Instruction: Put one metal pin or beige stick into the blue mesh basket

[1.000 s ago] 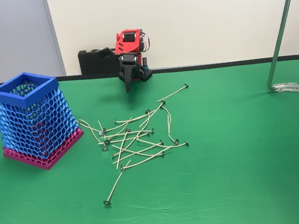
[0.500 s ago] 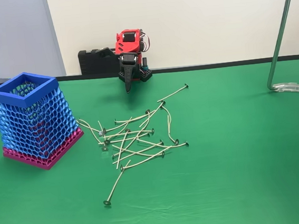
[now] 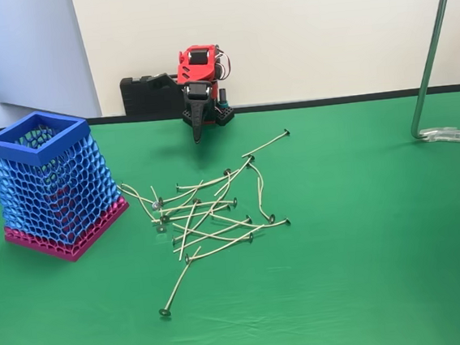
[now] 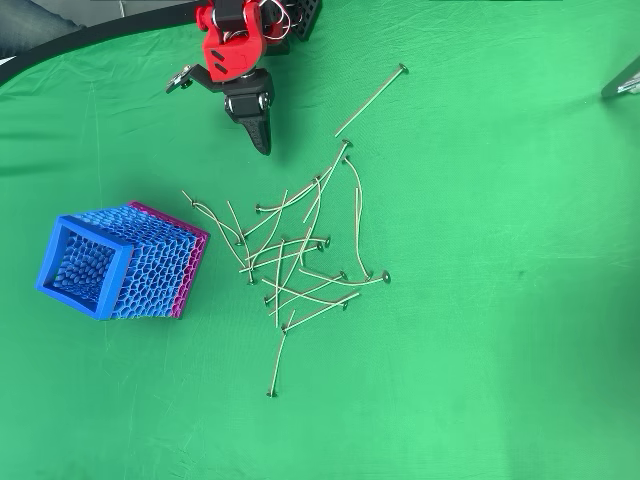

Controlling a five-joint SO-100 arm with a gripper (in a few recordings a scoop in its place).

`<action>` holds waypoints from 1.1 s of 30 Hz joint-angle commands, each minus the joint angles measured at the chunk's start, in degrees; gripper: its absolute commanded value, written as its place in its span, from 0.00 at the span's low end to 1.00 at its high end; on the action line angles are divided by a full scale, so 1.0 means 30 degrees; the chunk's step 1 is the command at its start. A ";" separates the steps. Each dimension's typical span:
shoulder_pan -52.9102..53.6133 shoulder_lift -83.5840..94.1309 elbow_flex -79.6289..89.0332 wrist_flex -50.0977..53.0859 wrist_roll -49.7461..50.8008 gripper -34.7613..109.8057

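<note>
In the fixed view the gripper (image 3: 197,133) hangs closed and empty at the far edge of the tabletop (image 3: 367,241). The pins (image 3: 209,211) lie nearer the camera, the blue mesh basket (image 3: 48,183) to its left.

In the overhead view the gripper (image 4: 262,140) points down-picture at the pins (image 4: 295,265); one lone pin (image 4: 371,99) lies just right, slanted. The basket (image 4: 115,262) shows its open mouth here.

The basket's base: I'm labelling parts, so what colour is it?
Magenta-pink, under the blue mesh basket; the fixed view shows it best.

blue mesh basket (image 3: 48,186) upright, left of tangled beige sticks (image 3: 205,211).
</note>
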 commanded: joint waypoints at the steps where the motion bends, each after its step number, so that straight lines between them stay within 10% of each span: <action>1: 0.0146 0.0176 0.0088 0.0117 0.0146 0.24; 33: -0.1611 -0.6738 -1.1807 0.5449 -0.1494 0.24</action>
